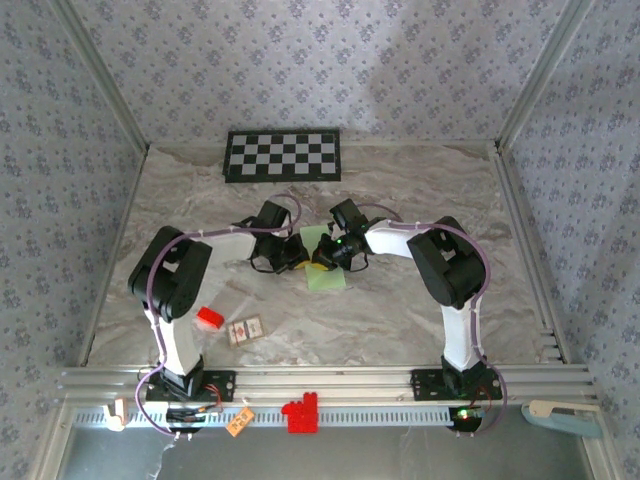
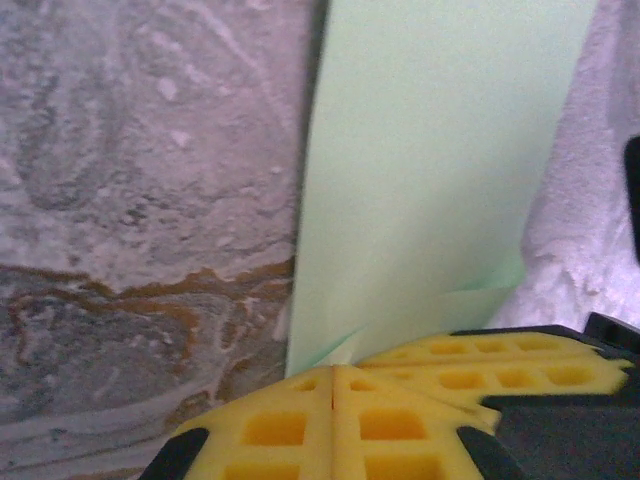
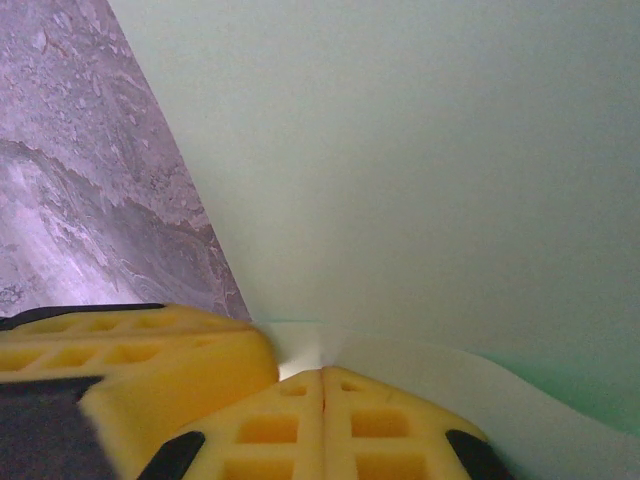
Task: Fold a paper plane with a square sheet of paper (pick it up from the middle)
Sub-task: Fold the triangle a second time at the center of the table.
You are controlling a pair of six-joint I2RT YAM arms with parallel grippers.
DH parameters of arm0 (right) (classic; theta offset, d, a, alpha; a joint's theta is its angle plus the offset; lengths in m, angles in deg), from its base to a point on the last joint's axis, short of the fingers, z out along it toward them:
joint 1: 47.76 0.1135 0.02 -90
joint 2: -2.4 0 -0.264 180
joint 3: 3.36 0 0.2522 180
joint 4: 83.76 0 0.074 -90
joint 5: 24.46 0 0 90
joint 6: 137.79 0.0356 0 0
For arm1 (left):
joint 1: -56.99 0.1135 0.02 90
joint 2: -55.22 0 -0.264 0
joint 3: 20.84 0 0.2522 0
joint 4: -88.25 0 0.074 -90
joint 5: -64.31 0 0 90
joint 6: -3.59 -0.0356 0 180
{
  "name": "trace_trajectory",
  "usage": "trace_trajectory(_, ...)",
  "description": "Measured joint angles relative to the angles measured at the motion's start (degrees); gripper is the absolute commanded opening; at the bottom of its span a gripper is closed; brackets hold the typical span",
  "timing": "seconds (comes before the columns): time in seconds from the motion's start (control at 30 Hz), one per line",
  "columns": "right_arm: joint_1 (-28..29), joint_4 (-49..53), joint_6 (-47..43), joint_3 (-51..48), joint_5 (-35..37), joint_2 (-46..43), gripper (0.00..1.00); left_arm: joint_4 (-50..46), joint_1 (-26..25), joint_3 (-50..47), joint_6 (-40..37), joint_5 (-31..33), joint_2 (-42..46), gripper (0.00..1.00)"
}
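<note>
**A:** Where's the sheet?

**B:** In the middle of the bench (image 1: 420,310). The sheet (image 1: 327,277) is pale green, and part of it seems raised: the left wrist view shows a shadow under one edge.

**A:** And the pincers?

**B:** They sit side by side, touching, across the middle of the sheet. The left pincer (image 2: 332,385) has its pads (image 2: 280,430) pressed together with the paper running into the seam, so I judge it is pinching the sheet. The right pincer (image 3: 322,385) is clamped the same way, with a curled lip of paper at its tips.

**A:** So how do we fold well from here?

**B:** Move both as one. If one leads, thin paper will likely twist or tear between them. Raise the held middle in a low arc so one edge lands square on the opposite edge, then press along the bend.

**A:** What's the risk?

**B:** The grip is at the very tips, so a tug could slip it. Go slow, and don't release until the edges line up.
</note>
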Motion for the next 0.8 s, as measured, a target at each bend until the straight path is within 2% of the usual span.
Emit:
trace_trajectory(0.43, -0.57, -1.27, -0.17, -1.31, -0.68, -1.29, 0.04, -4.28, -0.44, 2.21, -3.56, 2.71, -0.74, 0.02)
trace_trajectory(0.6, -1.68, -2.67, -2.51, -4.35, -0.66, -5.73, 0.04, -5.64, -0.42, 3.15, -4.98, 2.75, -1.16, 0.01)
trace_trajectory(0.8, -2.45, -3.43, -5.42, -5.66, -0.87, -6.29, 0.04, -6.69, -0.44, 3.89, -5.92, 2.78, -1.51, 0.00)
